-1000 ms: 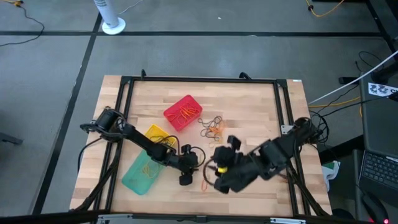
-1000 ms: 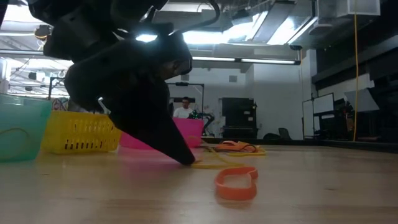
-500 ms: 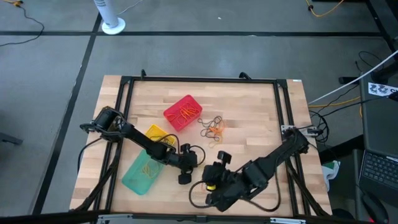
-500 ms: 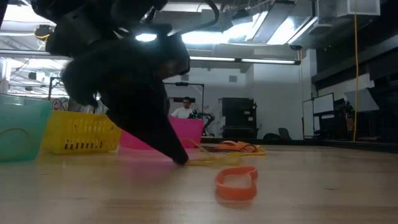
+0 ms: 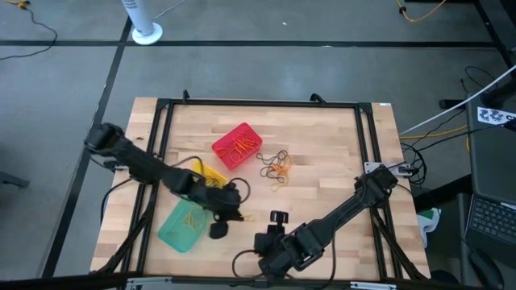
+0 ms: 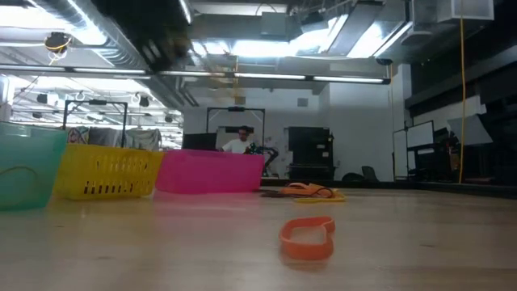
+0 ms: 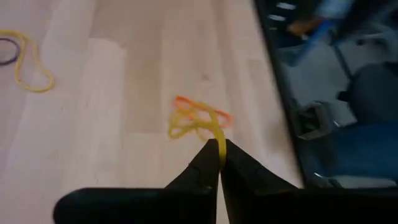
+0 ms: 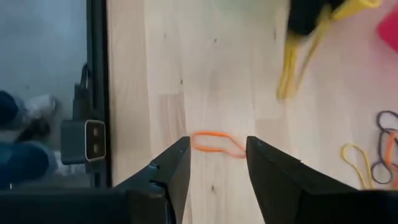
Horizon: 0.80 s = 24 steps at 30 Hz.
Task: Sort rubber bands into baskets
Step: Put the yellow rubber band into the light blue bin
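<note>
High view: the wooden table (image 5: 322, 161) carries three baskets toward its left part. The red basket (image 5: 237, 146) holds orange bands; the yellow basket (image 5: 203, 172) sits just below-left of it, and the teal basket (image 5: 184, 224) lies nearer the front edge than the yellow one. A loose pile of rubber bands (image 5: 276, 165) lies just right of the red basket. The left gripper (image 5: 234, 213) hangs right beside the teal basket. The right gripper (image 5: 262, 240) is near the table's front edge, to the right of the teal basket.

Low view: a single orange band (image 6: 308, 238) lies flat on the wood, well in front of the red basket (image 6: 212, 173), with the yellow basket (image 6: 109, 173) and teal basket (image 6: 31, 170) off to that basket's left.

Left wrist view: the left gripper's (image 7: 219, 155) jaws are pressed together on a yellow band (image 7: 200, 126), which dangles in front of the orange band (image 7: 200, 109) on the table.

Right wrist view: the right gripper's (image 8: 217, 154) jaws are spread, empty, with the orange band (image 8: 216, 142) on the wood between them.
</note>
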### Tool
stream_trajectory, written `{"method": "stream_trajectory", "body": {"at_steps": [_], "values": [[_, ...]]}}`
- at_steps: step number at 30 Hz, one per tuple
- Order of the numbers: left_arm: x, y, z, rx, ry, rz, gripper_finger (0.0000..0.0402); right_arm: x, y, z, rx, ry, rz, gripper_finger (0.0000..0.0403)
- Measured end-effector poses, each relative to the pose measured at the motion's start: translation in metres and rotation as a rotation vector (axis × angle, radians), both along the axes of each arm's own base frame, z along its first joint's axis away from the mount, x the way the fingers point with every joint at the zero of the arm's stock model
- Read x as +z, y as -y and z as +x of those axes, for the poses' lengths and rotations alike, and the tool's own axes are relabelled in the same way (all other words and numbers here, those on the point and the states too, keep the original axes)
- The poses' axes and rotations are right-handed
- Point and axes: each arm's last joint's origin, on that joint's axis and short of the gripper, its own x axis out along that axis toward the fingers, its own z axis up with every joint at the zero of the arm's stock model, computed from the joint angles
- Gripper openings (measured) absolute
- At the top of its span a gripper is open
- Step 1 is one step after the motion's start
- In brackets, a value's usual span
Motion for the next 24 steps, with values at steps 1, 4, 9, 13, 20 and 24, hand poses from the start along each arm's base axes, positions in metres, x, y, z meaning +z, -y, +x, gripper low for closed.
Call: {"method": "stream_trajectory", "body": {"at_steps": [1, 4, 9, 13, 20, 24], "values": [[0.008, 0.001, -0.007, -0.015, 0.005, -0.006, 0.0004, -0.004, -0.001, 0.001, 0.021, -0.011, -0.008, 0.0156], [0.032, 0.003, -0.031, -0.055, 0.022, -0.021, 0.0005, -0.016, -0.004, 0.006, 0.074, -0.042, -0.035, 0.0156], [0.06, 0.004, -0.073, -0.096, -0.008, -0.068, 0.0005, -0.034, -0.008, 0.011, 0.139, -0.081, -0.085, 0.0156], [0.069, 0.004, -0.105, -0.104, -0.093, -0.101, 0.0007, -0.045, -0.007, 0.016, 0.167, -0.104, -0.112, 0.0156], [0.066, 0.0, -0.143, -0.058, -0.311, -0.098, 0.001, -0.058, 0.003, 0.024, 0.241, -0.125, -0.152, 0.0156], [0.059, 0.001, -0.153, -0.045, -0.416, -0.046, 0.0029, -0.069, 0.01, 0.029, 0.312, -0.168, -0.157, 0.0156]]}}
